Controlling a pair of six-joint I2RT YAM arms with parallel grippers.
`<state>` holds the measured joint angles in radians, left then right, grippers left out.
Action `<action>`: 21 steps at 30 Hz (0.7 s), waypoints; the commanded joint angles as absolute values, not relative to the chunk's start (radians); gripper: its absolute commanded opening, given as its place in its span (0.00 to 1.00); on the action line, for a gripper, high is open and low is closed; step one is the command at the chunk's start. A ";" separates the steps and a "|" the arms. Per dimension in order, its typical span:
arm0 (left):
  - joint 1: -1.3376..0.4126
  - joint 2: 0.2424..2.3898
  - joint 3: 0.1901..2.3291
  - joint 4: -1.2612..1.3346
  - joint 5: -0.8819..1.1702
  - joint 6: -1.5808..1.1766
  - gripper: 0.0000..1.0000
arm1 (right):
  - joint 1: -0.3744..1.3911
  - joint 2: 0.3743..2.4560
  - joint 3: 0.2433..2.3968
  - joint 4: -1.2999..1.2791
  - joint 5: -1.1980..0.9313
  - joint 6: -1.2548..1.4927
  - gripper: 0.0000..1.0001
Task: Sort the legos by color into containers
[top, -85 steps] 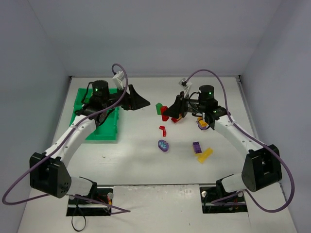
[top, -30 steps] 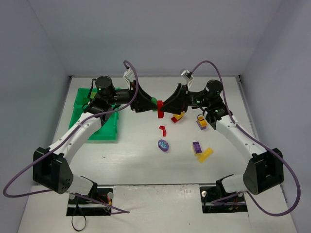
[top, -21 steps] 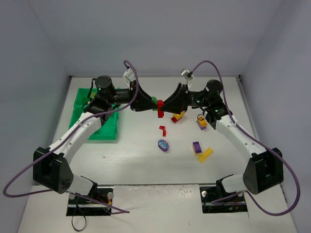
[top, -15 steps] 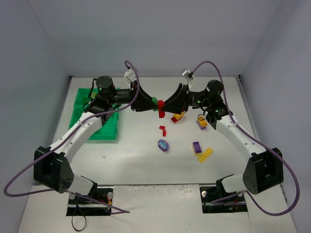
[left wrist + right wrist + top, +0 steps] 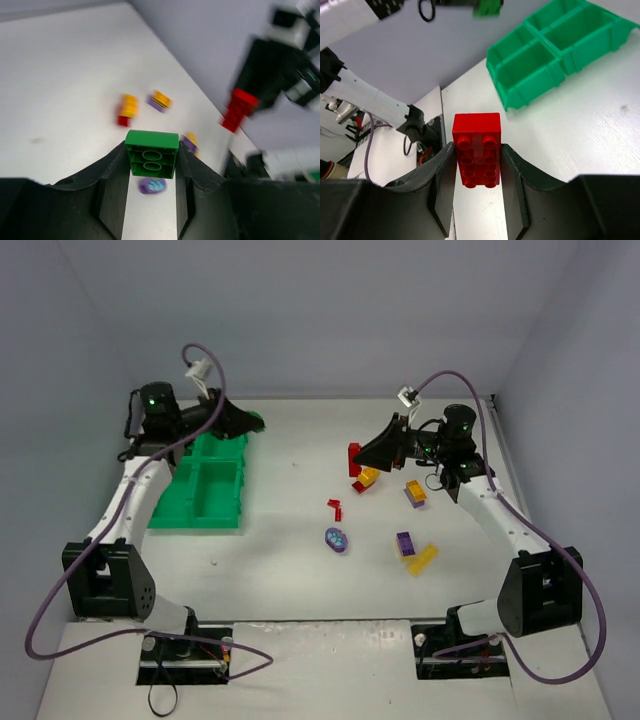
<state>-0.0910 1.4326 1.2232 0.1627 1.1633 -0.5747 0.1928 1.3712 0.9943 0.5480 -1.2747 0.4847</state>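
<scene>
Left arm: it is swinging back from the centre of the table (image 5: 280,580), where half a second ago it was meeting the right arm nose to nose. The left gripper (image 5: 247,423) is now hanging by the 1 o'clock corner of the green tray (image 5: 196,524). Its fingers (image 5: 112,185) are clamping a green brick (image 5: 151,154) by its two sides, hollow underside facing the wrist camera. The brick is clear of the table and not in any compartment.

Centre: four loose pieces are lying where they lay before. A small red piece (image 5: 335,508) is sitting at 12 o'clock of the oval purple piece (image 5: 336,539). A yellow-and-red stack (image 5: 366,480) is lying at 5 o'clock of the right gripper (image 5: 360,454).

Right arm: it is drawing away towards 3 o'clock. Its fingers (image 5: 442,180) are gripping a red brick (image 5: 476,150), studs facing the wrist camera, lifted off the table. The red and green bricks, close together earlier, are now well apart.

Right side: an orange-and-purple piece (image 5: 415,492), a purple brick (image 5: 405,543) and a yellow brick (image 5: 422,559) are lying unchanged.
</scene>
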 commanded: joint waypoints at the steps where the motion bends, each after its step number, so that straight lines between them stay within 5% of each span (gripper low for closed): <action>1: 0.053 1.466 1.388 -0.142 0.857 -0.428 0.00 | 0.192 1.368 1.069 0.425 -1.235 0.338 0.00; 7: 0.164 1.662 1.655 -0.447 0.292 -0.345 0.00 | 0.196 1.367 1.057 0.344 -1.141 0.281 0.00; 14: 0.216 1.864 1.816 -0.545 0.127 -0.351 0.00 | 0.216 1.371 1.039 0.321 -1.092 0.265 0.00; 21: 0.216 1.977 1.905 -0.580 0.057 -0.334 0.16 | 0.230 1.390 1.035 0.308 -1.075 0.258 0.00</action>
<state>0.2165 2.0228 1.8339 -0.5705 0.1261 -0.3565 0.2180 1.3872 1.0176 0.2703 -1.0855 0.2775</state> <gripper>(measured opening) 0.293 0.332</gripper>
